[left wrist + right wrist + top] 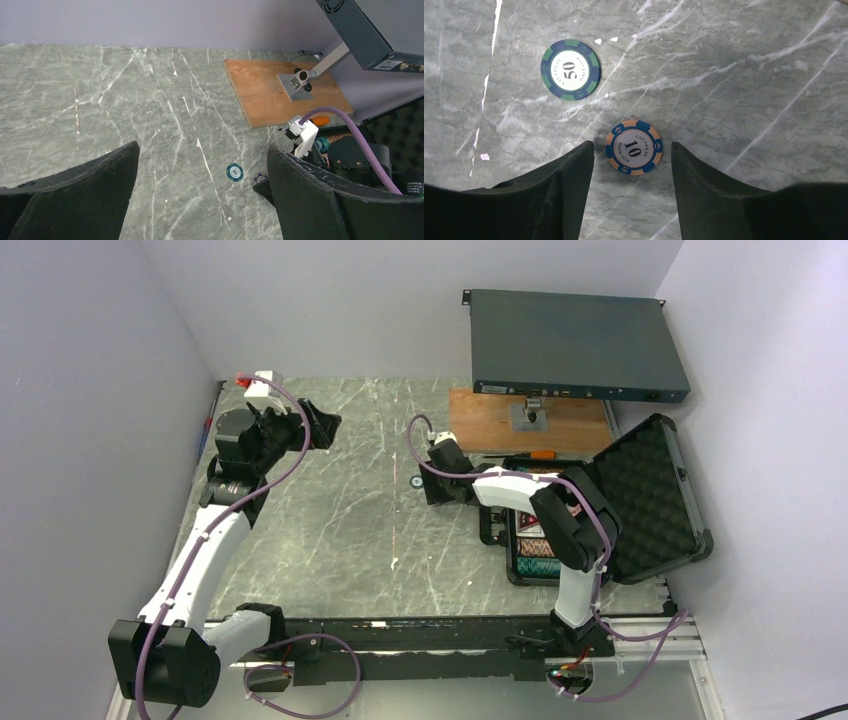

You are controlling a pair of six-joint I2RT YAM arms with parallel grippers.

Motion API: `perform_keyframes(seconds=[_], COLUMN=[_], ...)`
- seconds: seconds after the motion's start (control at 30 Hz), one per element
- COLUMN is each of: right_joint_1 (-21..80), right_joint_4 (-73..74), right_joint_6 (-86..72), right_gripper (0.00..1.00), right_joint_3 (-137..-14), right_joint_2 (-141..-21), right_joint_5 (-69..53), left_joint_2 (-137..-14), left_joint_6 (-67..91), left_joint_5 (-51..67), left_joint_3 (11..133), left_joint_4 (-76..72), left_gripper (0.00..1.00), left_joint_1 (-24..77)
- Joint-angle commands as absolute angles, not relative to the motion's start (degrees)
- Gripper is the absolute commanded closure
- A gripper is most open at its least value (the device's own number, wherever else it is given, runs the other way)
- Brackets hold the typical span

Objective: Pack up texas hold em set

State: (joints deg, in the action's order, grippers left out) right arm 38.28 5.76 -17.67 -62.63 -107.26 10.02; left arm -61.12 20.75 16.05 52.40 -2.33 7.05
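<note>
Right claw (631,150) partly open, empty, astride the 10 chip (633,147), slim gaps apparently at both edges.

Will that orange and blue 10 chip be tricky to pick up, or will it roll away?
The 10 chip lies flat on the table, so it probably won't roll unless tipped on edge. It looks thin and stiff, so the right tool, open on either side, may struggle to grip it. The table looks smooth, so a push would likely slide it.
</note>
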Motion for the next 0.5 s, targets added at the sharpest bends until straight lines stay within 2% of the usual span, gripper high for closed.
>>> perform_keyframes(seconds=[0.0, 0.13, 0.47], right_joint_1=[38.3, 39.3, 46.7], right_joint_4=[4.5, 4.1, 2.7], right_joint_6=[-17.1, -16.4, -19.5], right_gripper=[0.43, 0.5, 0.55], right_joint_3=[-63.1, -62.3, -59.2], right_joint_2=[-108.1, -107.2, -104.7], right_joint_5=[9.3, 8.4, 6.7], left_joint_2=[-61.3, -61.8, -62.9], left_joint_6=[21.5, 21.4, 21.8], left_joint_5=[17.4, 17.5, 17.9], left_joint_3=[54.3, 54.6, 55.2], left_joint_4=[-4.9, -4.7, -3.7], left_gripper=[0.01, 0.01, 0.01], left_joint_1=[6.9, 6.9, 6.9])
